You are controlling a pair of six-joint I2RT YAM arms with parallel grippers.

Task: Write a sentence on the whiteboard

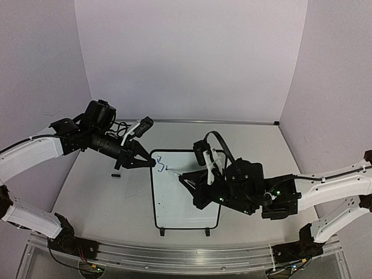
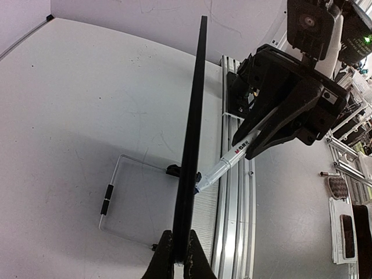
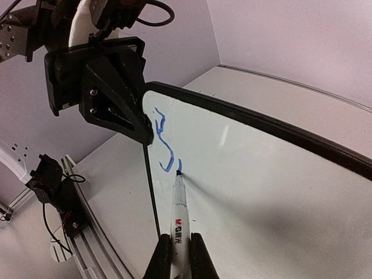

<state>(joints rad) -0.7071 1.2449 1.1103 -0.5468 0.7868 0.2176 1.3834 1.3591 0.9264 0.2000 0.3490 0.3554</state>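
White whiteboard (image 1: 186, 203) with thin black frame, blue strokes (image 3: 171, 154), white marker (image 3: 179, 224) with red logo

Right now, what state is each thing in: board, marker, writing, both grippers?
whiteboard, propped up, top corner clamped.
marker, uncapped, tip on the whiteboard.
writing, just begun, few blue strokes.
left gripper, shut on whiteboard.
right gripper, shut on marker.

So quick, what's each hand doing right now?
Left hand: closed on the edge of the whiteboard.
Right hand: closed, holding the marker.
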